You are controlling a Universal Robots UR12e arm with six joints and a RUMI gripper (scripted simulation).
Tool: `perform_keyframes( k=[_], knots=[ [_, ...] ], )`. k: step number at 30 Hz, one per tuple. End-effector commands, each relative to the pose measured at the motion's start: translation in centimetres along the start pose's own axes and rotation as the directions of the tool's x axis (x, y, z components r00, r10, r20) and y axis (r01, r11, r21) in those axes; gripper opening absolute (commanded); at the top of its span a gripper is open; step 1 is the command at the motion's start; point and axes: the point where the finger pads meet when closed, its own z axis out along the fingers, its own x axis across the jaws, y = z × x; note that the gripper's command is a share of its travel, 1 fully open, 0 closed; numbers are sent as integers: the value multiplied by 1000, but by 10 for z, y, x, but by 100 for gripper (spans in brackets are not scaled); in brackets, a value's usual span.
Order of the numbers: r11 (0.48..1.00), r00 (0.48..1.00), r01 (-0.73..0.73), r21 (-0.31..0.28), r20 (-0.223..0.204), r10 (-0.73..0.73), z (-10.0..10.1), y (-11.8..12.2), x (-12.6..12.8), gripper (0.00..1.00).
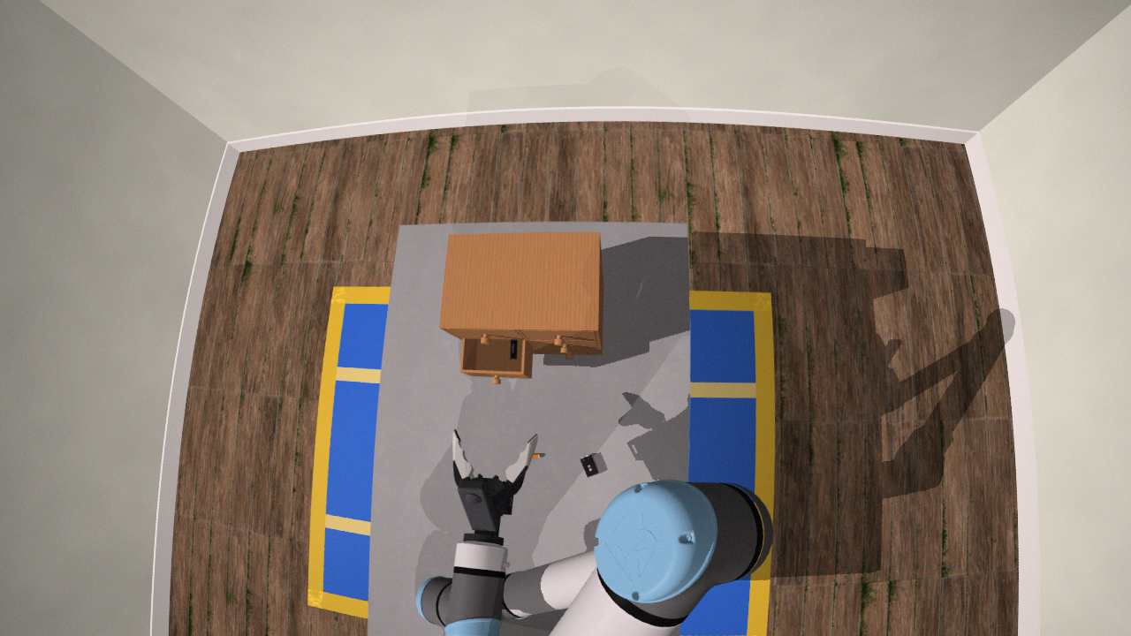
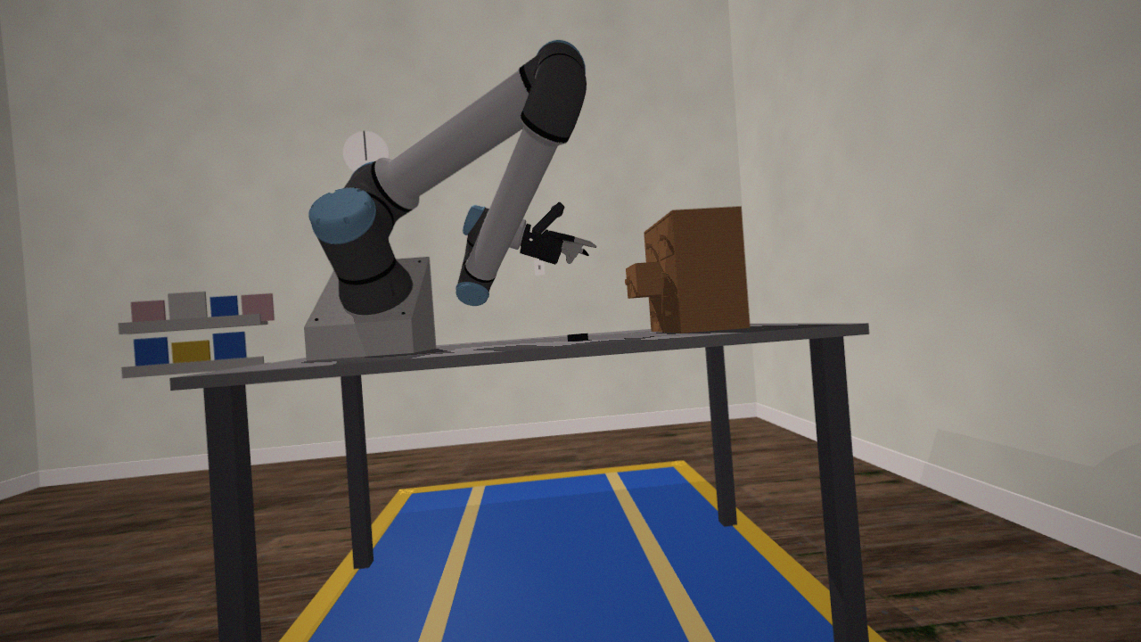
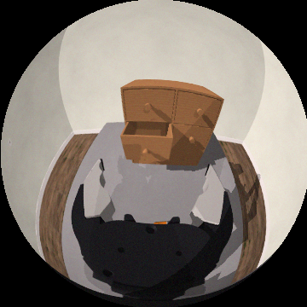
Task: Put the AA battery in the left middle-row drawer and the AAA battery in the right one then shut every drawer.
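Observation:
The brown chest (image 1: 521,280) (image 2: 706,267) (image 3: 170,83) stands upright at the table's back. Its left middle drawer (image 1: 491,371) (image 2: 642,282) (image 3: 134,146) is pulled out. A dark battery (image 1: 512,348) lies inside by the right wall, hidden in the wrist view. The right middle drawer (image 3: 181,147) looks shut. A small orange piece (image 1: 536,455) (image 3: 160,223) lies on the table, partly hidden by the gripper; I cannot tell if it is the AAA battery. My gripper (image 1: 496,435) (image 2: 591,249) (image 3: 154,163) is open and empty, raised above the table in front of the open drawer.
A small black block (image 1: 588,464) (image 2: 578,336) with light marks lies on the table right of the orange piece. Several round knobs stick out from the chest front. The arm's elbow (image 1: 656,537) hangs over the table's right side.

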Motion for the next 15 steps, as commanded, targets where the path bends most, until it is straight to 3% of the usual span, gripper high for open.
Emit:
perform_keyframes(
  k=[1, 15],
  knots=[
    [1000, 1000, 0, 1, 0, 0, -9, 2, 0, 100],
    [1000, 1000, 0, 1, 0, 0, -15, 4, 0, 100]
  ],
)
